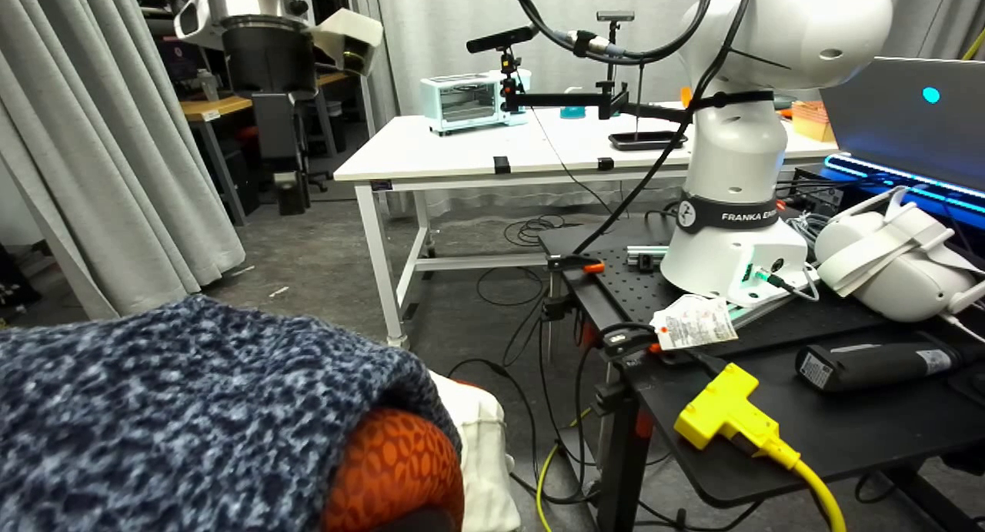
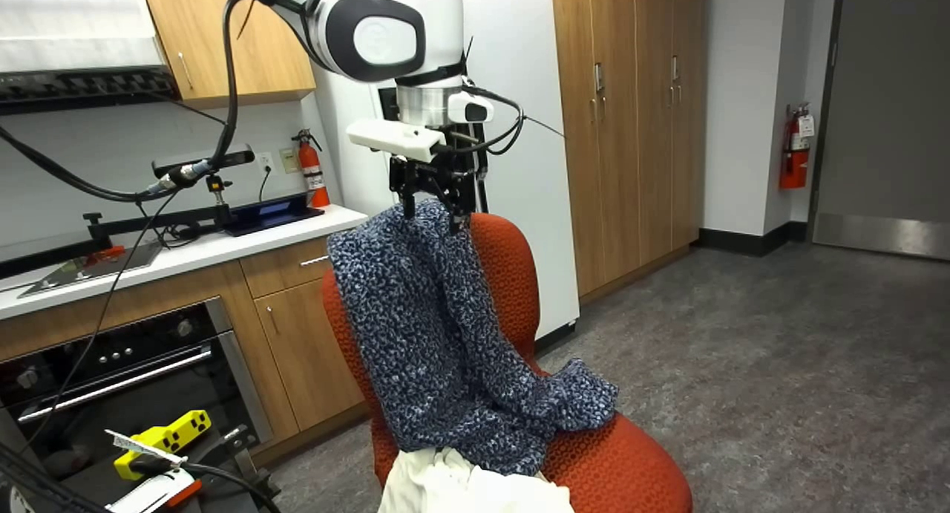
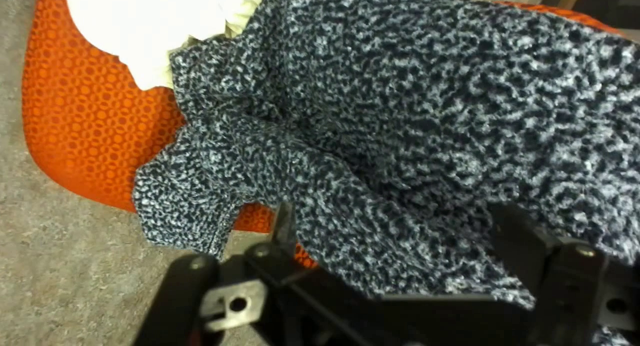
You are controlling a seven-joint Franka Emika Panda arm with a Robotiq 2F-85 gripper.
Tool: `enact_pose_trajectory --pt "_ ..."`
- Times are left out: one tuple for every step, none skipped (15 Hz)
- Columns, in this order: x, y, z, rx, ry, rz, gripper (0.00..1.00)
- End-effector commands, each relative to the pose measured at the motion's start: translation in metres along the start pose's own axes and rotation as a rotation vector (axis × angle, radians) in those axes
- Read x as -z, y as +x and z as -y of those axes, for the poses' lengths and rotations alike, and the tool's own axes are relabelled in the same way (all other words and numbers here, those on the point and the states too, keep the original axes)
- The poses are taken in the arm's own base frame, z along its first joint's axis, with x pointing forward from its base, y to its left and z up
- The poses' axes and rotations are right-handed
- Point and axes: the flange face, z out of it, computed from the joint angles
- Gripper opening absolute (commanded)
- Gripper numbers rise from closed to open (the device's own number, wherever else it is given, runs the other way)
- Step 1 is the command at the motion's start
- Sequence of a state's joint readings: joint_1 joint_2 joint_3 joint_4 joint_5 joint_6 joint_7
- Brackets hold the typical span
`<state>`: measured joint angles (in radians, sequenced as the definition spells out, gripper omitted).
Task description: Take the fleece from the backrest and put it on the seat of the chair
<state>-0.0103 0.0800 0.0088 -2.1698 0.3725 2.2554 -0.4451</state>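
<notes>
The dark navy speckled fleece (image 2: 415, 320) hangs over the rust-orange backrest (image 2: 512, 275), and its lower end lies bunched on the seat of the chair (image 2: 623, 468). It fills much of the wrist view (image 3: 450, 110) and covers the backrest top (image 1: 400, 463) in an exterior view (image 1: 192, 409). My gripper (image 2: 433, 214) points down near the top of the backrest. In the wrist view its two fingers (image 3: 392, 218) stand wide apart with fleece below and between them. In an exterior view the gripper (image 1: 291, 197) appears above the fleece with no visible gap.
A cream-white cloth (image 2: 475, 487) lies on the seat beside the fleece's lower end. A black cart (image 1: 831, 432) carries the robot base, a yellow power block (image 1: 727, 409) and a headset (image 1: 896, 255). A white table (image 1: 477, 143) and a kitchen counter (image 2: 185, 253) stand farther off.
</notes>
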Motion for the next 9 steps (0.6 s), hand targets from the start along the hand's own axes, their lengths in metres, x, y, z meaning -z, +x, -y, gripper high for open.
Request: enact_pose_trajectory --pt "-0.018 0.022 0.01 0.006 0.06 -0.062 1.0" --pt "-0.023 0.025 0.013 0.001 0.073 -0.076 1.0" --pt "-0.03 0.027 0.016 -0.009 0.093 -0.085 1.0" --pt "-0.036 0.029 0.02 -0.02 0.113 -0.092 1.0" --pt "-0.042 0.031 0.025 -0.029 0.133 -0.095 1.0" --pt "-0.046 0.031 0.03 -0.032 0.154 -0.096 1.0" --pt "-0.05 0.032 0.035 -0.028 0.173 -0.097 1.0" --pt "-0.053 0.032 0.039 -0.023 0.19 -0.095 1.0" --pt "-0.055 0.033 0.041 -0.017 0.208 -0.093 1.0"
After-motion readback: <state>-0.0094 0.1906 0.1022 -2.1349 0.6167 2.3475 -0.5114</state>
